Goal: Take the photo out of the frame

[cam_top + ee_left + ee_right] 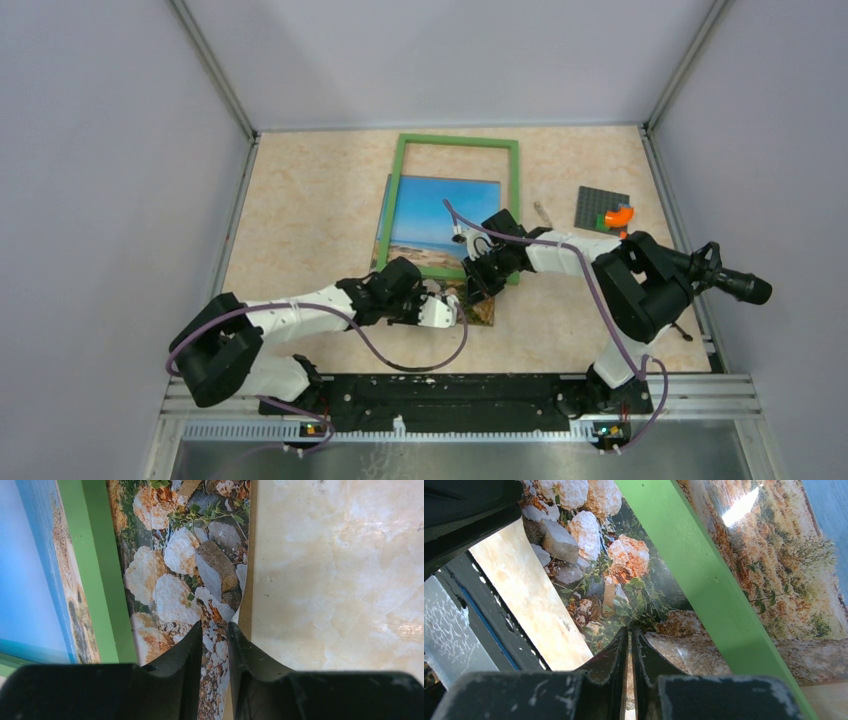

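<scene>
The green frame (457, 141) lies flat on the table. The photo (445, 215) sits under it and sticks out past its near bar. My left gripper (455, 312) is at the photo's near edge. In the left wrist view its jaws (214, 625) are part open at the photo's curled edge (170, 580), next to the green bar (95, 570). My right gripper (478, 288) is over the near right part of the frame. In the right wrist view it (630, 629) is shut, with its tips down at the photo's rocky part (624, 555), beside the green bar (694, 560).
A grey baseplate (600, 207) with an orange piece (619, 215) lies at the back right. A small metal item (543, 213) lies beside the frame. Grey walls enclose the table on three sides. The black base rail (450, 390) runs along the near edge.
</scene>
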`<state>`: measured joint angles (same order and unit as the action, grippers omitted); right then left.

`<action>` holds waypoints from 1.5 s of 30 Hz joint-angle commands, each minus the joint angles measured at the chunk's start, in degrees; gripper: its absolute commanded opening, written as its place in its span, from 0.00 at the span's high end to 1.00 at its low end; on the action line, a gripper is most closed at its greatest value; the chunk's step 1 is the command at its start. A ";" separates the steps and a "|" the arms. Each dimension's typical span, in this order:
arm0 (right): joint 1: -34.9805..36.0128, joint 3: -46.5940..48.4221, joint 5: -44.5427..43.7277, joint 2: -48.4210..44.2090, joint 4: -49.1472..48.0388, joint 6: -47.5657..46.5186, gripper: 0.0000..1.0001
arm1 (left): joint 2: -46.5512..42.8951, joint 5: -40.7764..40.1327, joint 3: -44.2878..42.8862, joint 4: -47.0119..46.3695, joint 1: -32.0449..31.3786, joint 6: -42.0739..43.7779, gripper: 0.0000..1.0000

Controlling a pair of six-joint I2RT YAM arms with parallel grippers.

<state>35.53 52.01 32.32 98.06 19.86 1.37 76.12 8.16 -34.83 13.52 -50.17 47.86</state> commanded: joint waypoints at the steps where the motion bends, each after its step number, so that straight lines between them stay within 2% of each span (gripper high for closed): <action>1: 0.77 1.48 -2.69 1.34 1.63 -2.72 0.94 | -0.71 -0.95 2.68 -3.68 0.69 3.94 0.69; 8: 0.72 1.75 -2.86 1.52 1.96 -2.93 0.94 | -0.25 -1.92 4.17 -4.03 0.65 5.22 0.70; 17: 0.77 2.31 -3.05 1.60 2.66 -3.41 0.94 | -3.47 1.94 4.08 3.56 1.23 6.54 0.69; 25: 0.75 2.60 -2.70 2.20 2.48 -3.27 0.94 | -1.95 2.37 2.71 5.92 6.45 7.53 0.69; 30: 0.76 3.39 -2.64 2.64 2.84 -3.26 0.94 | -0.01 3.71 0.91 6.40 7.05 8.32 0.81; 32: 0.71 3.73 -2.49 2.51 3.05 -3.30 0.93 | 0.96 5.16 0.31 7.37 6.93 10.04 0.90; 33: 0.72 3.88 -2.33 2.37 3.14 -3.30 0.93 | 1.60 5.09 0.05 7.40 6.67 9.96 1.00; 37: 0.72 4.61 -1.63 0.47 3.77 -3.75 0.84 | 3.34 5.14 -1.71 8.84 6.40 8.54 1.00; 41: 0.69 3.78 -0.98 -4.99 3.28 -5.97 0.71 | 0.63 8.48 -4.01 12.44 6.40 7.33 1.00; 43: 0.68 1.61 -0.74 -10.63 1.42 -8.17 0.63 | -1.72 10.76 -5.02 14.17 6.49 6.76 1.00; 45: 0.74 -1.62 -1.12 -16.24 -1.66 -10.45 0.47 | -4.46 12.30 -5.40 15.15 6.46 5.95 1.00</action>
<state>35.83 53.58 31.42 93.62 23.07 -3.38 76.79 15.33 -37.85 23.62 -43.92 55.40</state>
